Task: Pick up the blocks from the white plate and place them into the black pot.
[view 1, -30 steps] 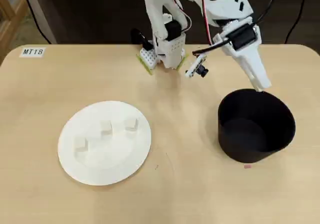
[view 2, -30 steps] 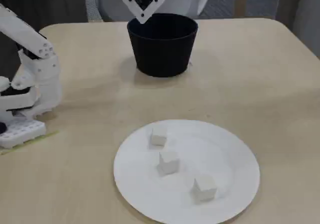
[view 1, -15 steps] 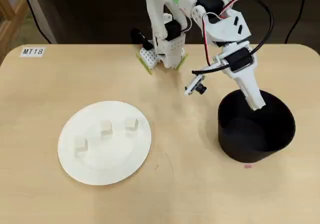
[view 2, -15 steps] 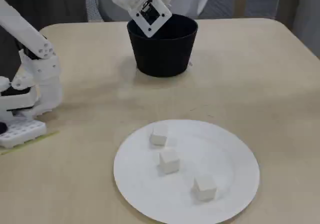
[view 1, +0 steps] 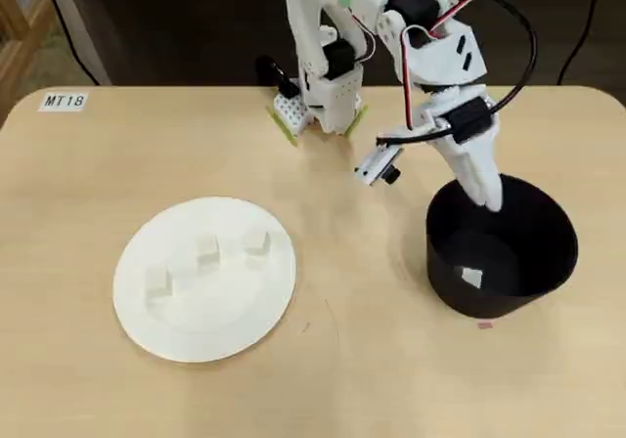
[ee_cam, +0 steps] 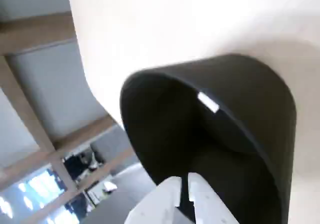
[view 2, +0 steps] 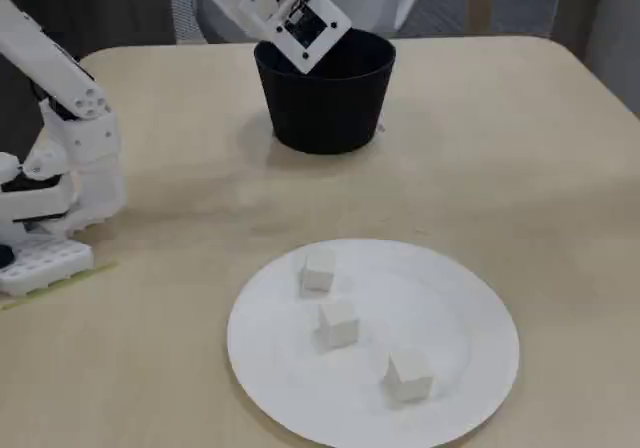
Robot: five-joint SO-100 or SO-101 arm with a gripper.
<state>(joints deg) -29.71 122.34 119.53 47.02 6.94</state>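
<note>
We see one block (view 1: 471, 279) lying on the floor of the black pot (view 1: 548, 262), which stands upright. Three blocks (view 1: 206, 252) form a slanted row on the white plate (view 1: 196, 335), well apart. The end effector (view 1: 487, 200) hangs over the pot's rim, fingers nearly closed, empty.

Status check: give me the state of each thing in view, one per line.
Gripper: over the pot's mouth, fingers nearly together, holding nothing.
Pot: upright, one block inside.
Plate: flat on the table, three blocks on it, spaced apart.
Plate blocks: resting, untouched.
</note>
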